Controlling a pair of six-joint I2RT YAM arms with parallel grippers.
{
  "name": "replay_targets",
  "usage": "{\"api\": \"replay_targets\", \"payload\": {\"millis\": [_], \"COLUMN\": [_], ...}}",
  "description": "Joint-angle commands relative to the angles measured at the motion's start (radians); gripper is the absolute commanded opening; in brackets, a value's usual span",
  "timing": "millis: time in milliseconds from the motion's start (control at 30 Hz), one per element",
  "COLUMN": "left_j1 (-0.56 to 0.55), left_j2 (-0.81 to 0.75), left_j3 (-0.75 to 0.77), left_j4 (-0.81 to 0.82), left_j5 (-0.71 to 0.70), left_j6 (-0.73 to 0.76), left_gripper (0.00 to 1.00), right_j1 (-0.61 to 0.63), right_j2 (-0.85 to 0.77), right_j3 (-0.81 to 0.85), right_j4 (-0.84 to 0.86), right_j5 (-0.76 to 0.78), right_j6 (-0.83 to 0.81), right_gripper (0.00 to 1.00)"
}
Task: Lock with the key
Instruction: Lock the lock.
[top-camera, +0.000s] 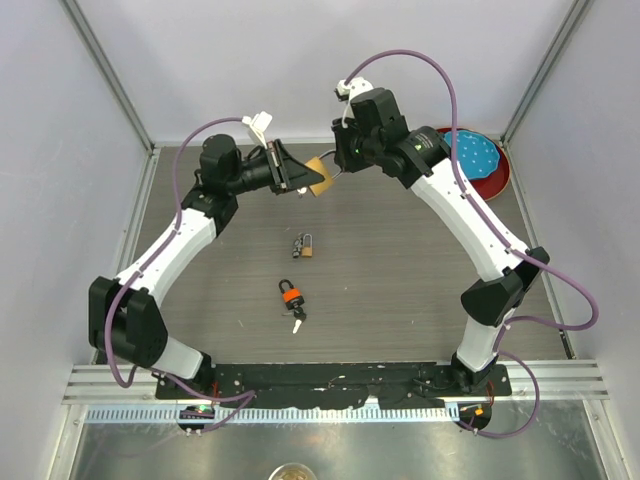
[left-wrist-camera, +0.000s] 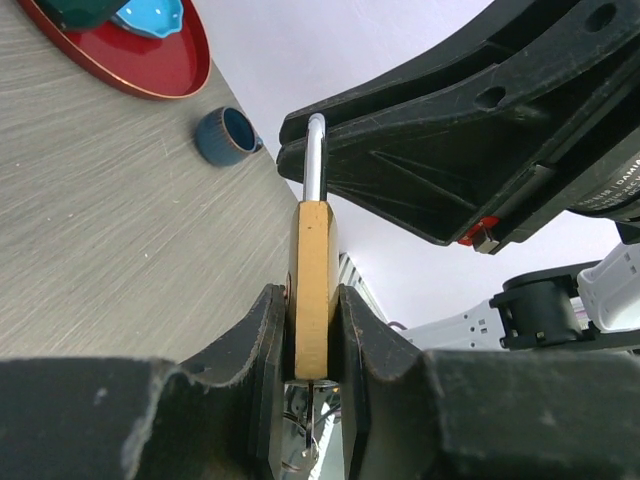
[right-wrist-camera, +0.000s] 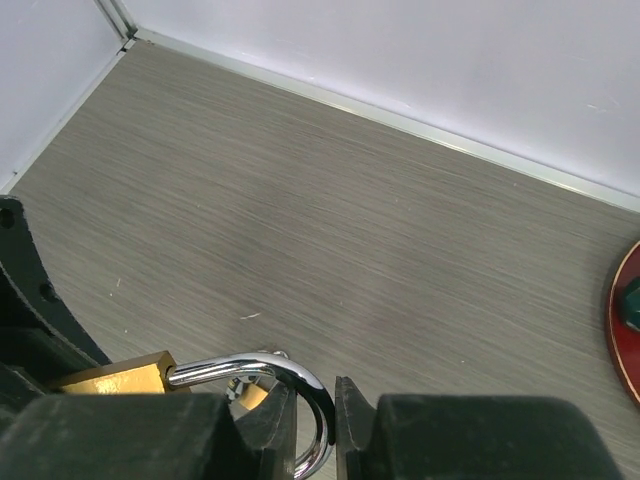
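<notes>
The brass padlock (top-camera: 320, 180) is held above the bench (top-camera: 400, 290), left of the red plate (top-camera: 497, 165). Its long axis runs from the left end effector (left-wrist-camera: 312, 300), clamped on the body's flat faces, toward the right end effector (right-wrist-camera: 315, 430). That one's fingers straddle the shackle (right-wrist-camera: 215, 370), though whether they actually pinch it is unclear. Both arms are equally near. Only "DAMIA", cut off, reads on the right arm's housing (left-wrist-camera: 605, 185).

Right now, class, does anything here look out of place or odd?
Only the brass padlock: it is off the table, body clamped in the left end effector, shackle within the right end effector. Nothing looks spilled.
</notes>
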Motion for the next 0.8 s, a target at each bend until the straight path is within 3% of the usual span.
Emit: {"api": "replay_targets", "payload": {"millis": [0,333,767], "left_j1": [-0.181,-0.127,-0.089], "left_j2": [0.075,-0.018,-0.054], "left_j3": [0.013,-0.06,-0.088], "left_j4": [0.137,0.148,0.194], "left_j5": [-0.053,-0.091,-0.102], "left_j6": [-0.02,-0.028,-0.054], "left_gripper": [0.0,0.0,0.0], "right_j1": [0.237,0.237,0.237], "right_j2": [-0.016,-0.093,-0.108], "right_j3": [0.07,-0.067,-0.096], "right_j4": [0.532,0.48,0.477], "right_j5": [-0.762,-0.698,-0.71], "right_j6": [0.283,0.237,0.234], "right_gripper": [0.02,0.01,0.02]}}
